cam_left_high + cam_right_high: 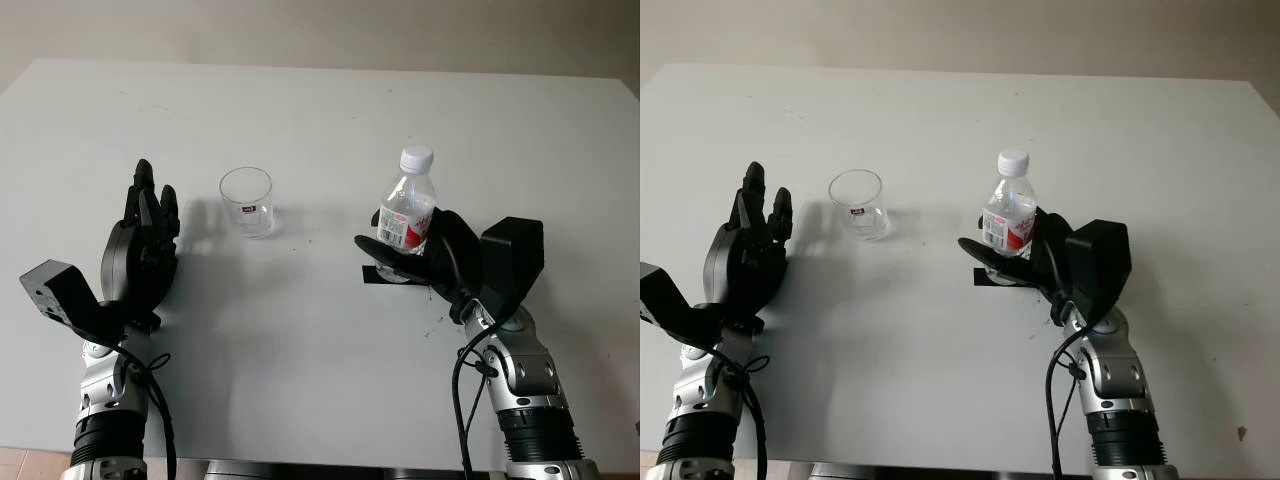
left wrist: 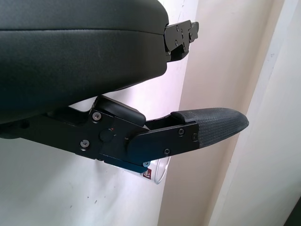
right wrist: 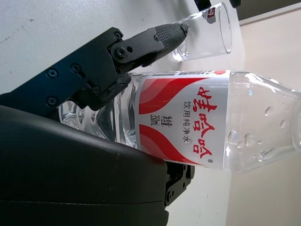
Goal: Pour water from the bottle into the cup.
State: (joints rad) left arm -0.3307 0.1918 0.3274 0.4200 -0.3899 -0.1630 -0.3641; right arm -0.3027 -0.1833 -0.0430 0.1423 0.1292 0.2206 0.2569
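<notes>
Your right hand (image 1: 420, 255) is wrapped around the lower body of the bottle (image 1: 408, 215), fingers (image 3: 141, 44) curled across the front of it just below the red and white label, palm pressed against its right side. The bottle stands upright on the counter (image 1: 320, 110), right of centre, with its white cap (image 1: 416, 158) on. Its base shows below your thumb, but you cannot tell for sure whether it touches the counter or is lifted a little off it. A short strip of black tape (image 1: 378, 273) lies on the counter right under the hand, partly covered by it. The water level inside the bottle is hard to read; in the right wrist view you can make out droplets on the inside of the clear upper part.

The cup (image 1: 246, 201) is a clear, upright glass standing left of the bottle and a bit farther from you, well apart from both hands. It has a small dark and red sticker on its side, too small to read, and you cannot tell whether anything is in it.

Your left hand (image 1: 145, 235) is to the left of the cup, near it but not touching, open and holding nothing. In the left wrist view the hand's shell covers most of the cup, leaving a bit of rim.
</notes>
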